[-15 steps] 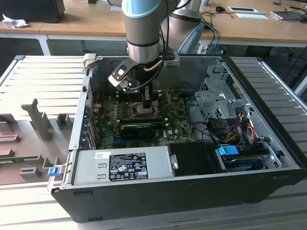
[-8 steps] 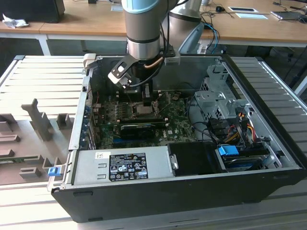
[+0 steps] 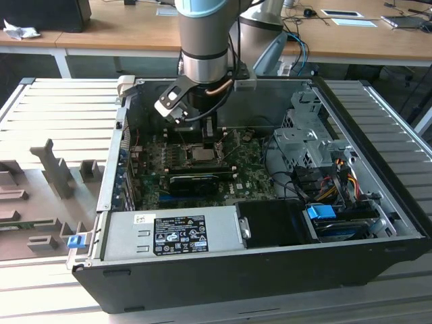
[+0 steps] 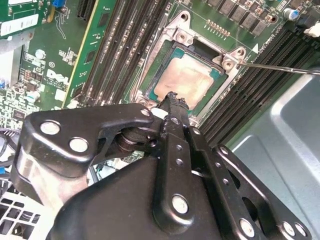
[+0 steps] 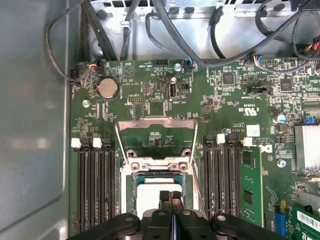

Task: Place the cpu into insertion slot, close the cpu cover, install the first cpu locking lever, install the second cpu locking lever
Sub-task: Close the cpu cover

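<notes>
End effector [image 5: 170,196]: fingers closed on nothing. Cpu [image 5: 148,199] under tips, seated in insertion slot [image 5: 128,175]. Cpu cover [image 5: 155,123] open, just beyond.

A grey ribbed metal bench [image 3: 61,101] fills most of the exterior view, its slats running across the frame. An open black computer case [image 3: 256,270] lies flat on it, in the middle and toward the right. On the bench at the left edge of the frame stand several grey moulded holders [image 3: 57,169], apart from the case. A small blue clip [image 3: 75,240] sits just at the case's lower left corner; whether it rests on the bench or hangs from the case, I can't tell.
</notes>
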Controlling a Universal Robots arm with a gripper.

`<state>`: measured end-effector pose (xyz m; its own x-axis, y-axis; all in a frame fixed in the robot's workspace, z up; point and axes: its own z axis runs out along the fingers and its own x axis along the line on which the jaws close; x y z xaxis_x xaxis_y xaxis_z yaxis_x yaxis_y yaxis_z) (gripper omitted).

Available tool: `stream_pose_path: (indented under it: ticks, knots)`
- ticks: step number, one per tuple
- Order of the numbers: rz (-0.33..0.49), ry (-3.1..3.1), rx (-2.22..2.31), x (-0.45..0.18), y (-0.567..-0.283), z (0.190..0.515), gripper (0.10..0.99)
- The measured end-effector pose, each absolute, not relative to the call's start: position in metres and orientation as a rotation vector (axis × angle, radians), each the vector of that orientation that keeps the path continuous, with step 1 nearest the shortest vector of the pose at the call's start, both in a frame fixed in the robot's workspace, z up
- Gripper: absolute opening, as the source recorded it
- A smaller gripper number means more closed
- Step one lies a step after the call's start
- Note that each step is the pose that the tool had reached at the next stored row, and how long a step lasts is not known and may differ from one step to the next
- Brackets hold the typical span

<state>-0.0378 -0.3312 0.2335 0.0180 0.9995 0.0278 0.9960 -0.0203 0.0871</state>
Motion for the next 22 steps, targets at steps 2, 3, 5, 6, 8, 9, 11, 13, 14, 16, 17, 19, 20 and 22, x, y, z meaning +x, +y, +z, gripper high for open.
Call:
stream_pose_path:
  ticks: [2,3,5,6,8,9,11,13,14,16,17,19,20,22]
  knots:
    - [0.127,2.169,2.211,-0.037,-0.332,0.233,0.106]
    - [0.127,2.169,2.211,-0.037,-0.331,0.234,0.106]
    - [0.124,2.168,2.210,-0.037,-0.331,0.237,0.106]
    - [0.119,2.166,2.207,-0.037,-0.330,0.241,0.106]
    - [0.116,2.165,2.206,-0.037,-0.330,0.244,0.106]
    - [0.115,2.165,2.205,-0.037,-0.330,0.244,0.106]
    - [0.114,2.164,2.205,-0.037,-0.330,0.245,0.106]
    - [0.112,2.163,2.204,-0.037,-0.330,0.246,0.106]
    - [0.111,2.163,2.204,-0.037,-0.330,0.246,0.106]
    - [0.109,2.162,2.203,-0.037,-0.330,0.247,0.106]
    - [0.108,2.162,2.202,-0.037,-0.330,0.247,0.106]
    - [0.107,2.161,2.201,-0.037,-0.330,0.247,0.106]
    - [0.106,2.161,2.201,-0.037,-0.330,0.247,0.106]
    - [0.104,2.160,2.200,-0.037,-0.330,0.248,0.106]
